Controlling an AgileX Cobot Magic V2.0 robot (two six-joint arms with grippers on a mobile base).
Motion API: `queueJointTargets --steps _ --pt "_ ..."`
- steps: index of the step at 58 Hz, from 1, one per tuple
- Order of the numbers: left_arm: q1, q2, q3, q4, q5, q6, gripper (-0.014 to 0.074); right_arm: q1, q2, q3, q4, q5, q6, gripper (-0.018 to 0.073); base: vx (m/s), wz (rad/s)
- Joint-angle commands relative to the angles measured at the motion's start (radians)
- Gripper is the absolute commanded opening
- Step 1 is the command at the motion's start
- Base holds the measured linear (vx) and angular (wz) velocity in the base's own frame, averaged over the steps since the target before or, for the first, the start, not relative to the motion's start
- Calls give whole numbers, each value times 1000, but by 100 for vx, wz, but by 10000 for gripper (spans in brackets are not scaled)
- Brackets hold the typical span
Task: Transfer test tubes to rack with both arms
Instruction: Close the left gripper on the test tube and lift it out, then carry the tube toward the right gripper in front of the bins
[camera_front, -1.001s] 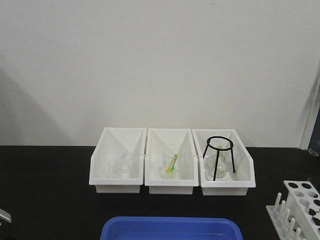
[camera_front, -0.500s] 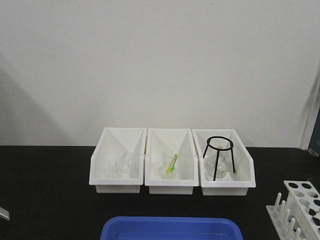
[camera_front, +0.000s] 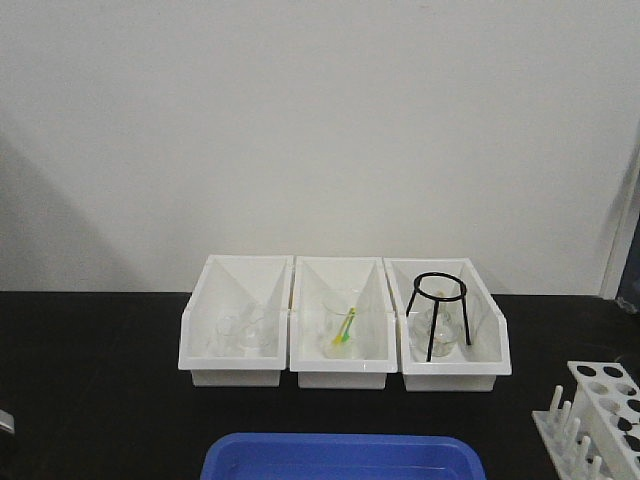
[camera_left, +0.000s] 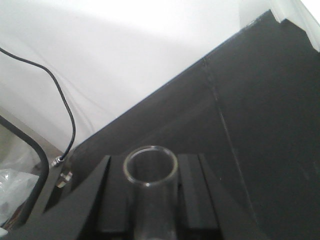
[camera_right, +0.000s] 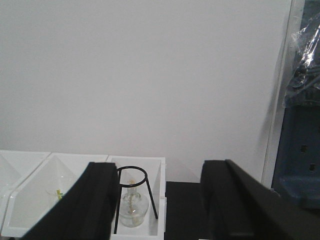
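Note:
In the left wrist view a clear glass test tube (camera_left: 152, 210) stands between the black jaws of my left gripper (camera_left: 151, 162), which is shut on it. The tube's rimmed mouth points away over the black table (camera_left: 260, 125). My right gripper (camera_right: 160, 200) is open with nothing between its fingers (camera_right: 100, 200), and it faces the bins from a distance. The white rack (camera_front: 603, 385), with round holes and upright pegs, stands at the lower right edge of the front view. No holes that show hold a tube. Neither gripper appears in the front view.
Three white bins (camera_front: 235, 372) stand in a row at the back of the table. They hold glass beakers, and the right one holds a black tripod stand (camera_front: 438, 300) over a flask (camera_right: 131, 207). A blue tray (camera_front: 340, 458) lies at the front. A black cable (camera_left: 62, 100) hangs by the wall.
A small grey part at the left edge of the front view has slipped a little further out of frame. Nothing else has moved.

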Motion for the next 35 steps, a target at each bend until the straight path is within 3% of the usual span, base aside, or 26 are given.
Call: queueJointTargets --steps 1,20,29,35 --pt "0 -71 -43 3 -64 -6 -22 -3 -2 -29 -2 -81 -10 425 0 0" --pt "0 -283 -142 3 185 -6 -22 -3 -2 -29 -2 -81 -10 425 0 0" --pt "0 -392 -224 3 392 -17 -22 -3 -2 -29 -2 -81 -10 425 0 0" --pt "0 -456 -298 3 575 -72 -22 -3 -2 -29 -2 -81 -10 425 0 0"
